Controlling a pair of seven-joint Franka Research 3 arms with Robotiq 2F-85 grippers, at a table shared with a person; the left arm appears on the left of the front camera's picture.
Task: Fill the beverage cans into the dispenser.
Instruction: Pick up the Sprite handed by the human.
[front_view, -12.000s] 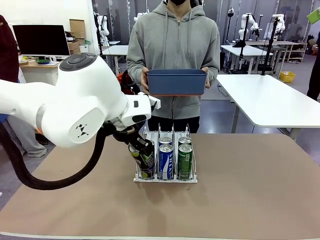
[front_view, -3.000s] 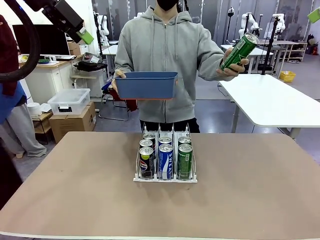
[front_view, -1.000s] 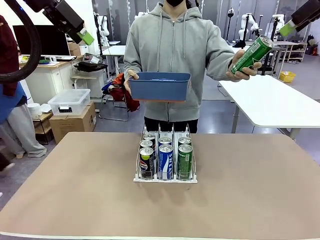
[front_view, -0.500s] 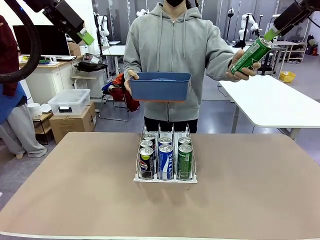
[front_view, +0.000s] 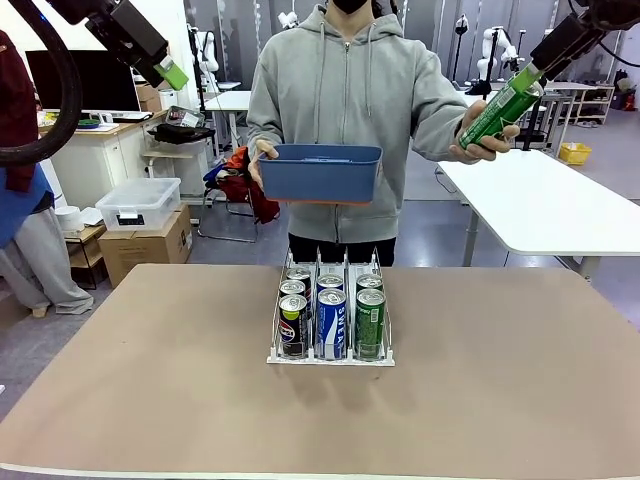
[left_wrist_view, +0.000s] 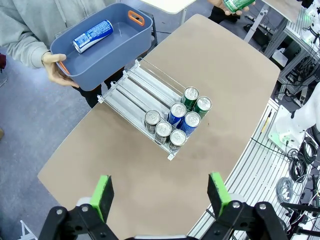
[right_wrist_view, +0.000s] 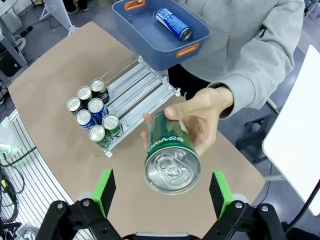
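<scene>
A person across the table holds out a green can (front_view: 497, 108) (right_wrist_view: 171, 152) in one hand (right_wrist_view: 202, 115). My right gripper (front_view: 537, 62) (right_wrist_view: 163, 192) is open, high up, close to the can's silver top and not touching it. The person's other hand carries a blue bin (front_view: 320, 172) (right_wrist_view: 150, 37) with a blue-and-white can (right_wrist_view: 171, 23) (left_wrist_view: 93, 36) lying in it. The clear dispenser (front_view: 346, 262) (left_wrist_view: 135, 87) (right_wrist_view: 140, 92) on the table holds several cans (front_view: 330, 318) (left_wrist_view: 177, 120) (right_wrist_view: 92, 112): three black, two blue-and-white, two green. My left gripper (front_view: 165, 68) (left_wrist_view: 161, 200) hangs open and empty, high at the left.
The brown table (front_view: 500, 370) is bare around the dispenser. A white table (front_view: 540, 200) stands behind at the right. At the back left are a desk with a monitor (front_view: 82, 80), a plastic box and cardboard boxes (front_view: 140, 225).
My right gripper has come down and to the left, reaching the top of the held green can. My left arm has risen from the dispenser, and the person has moved the bin aside and now holds out the can.
</scene>
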